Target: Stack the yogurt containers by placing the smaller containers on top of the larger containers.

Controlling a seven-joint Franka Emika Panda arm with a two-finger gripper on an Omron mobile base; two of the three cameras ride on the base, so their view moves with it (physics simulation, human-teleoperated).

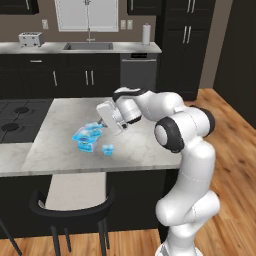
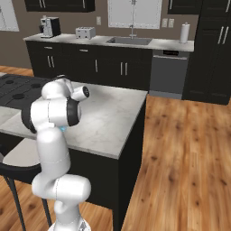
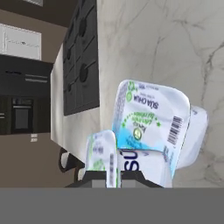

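Observation:
On the marble island [image 1: 140,145] stands the larger yogurt container [image 1: 84,138], a wide translucent blue cup; in the hand view its printed lid [image 3: 151,118] faces the camera. A medium container [image 1: 93,125] hangs just above its rim at the fingertips of my gripper [image 1: 103,124]. In the hand view this smaller cup [image 3: 101,154] sits between the two dark fingers of the gripper [image 3: 114,177], which is shut on it. The tiny container [image 1: 107,149] stands alone on the counter, just right of the large one.
A black cooktop [image 1: 15,122] lies at the island's left end, seen also as the cooktop [image 3: 81,57] in the hand view. A dark chair [image 1: 70,210] stands at the island's near edge. Sink, toaster and paper towel are on the far back counter.

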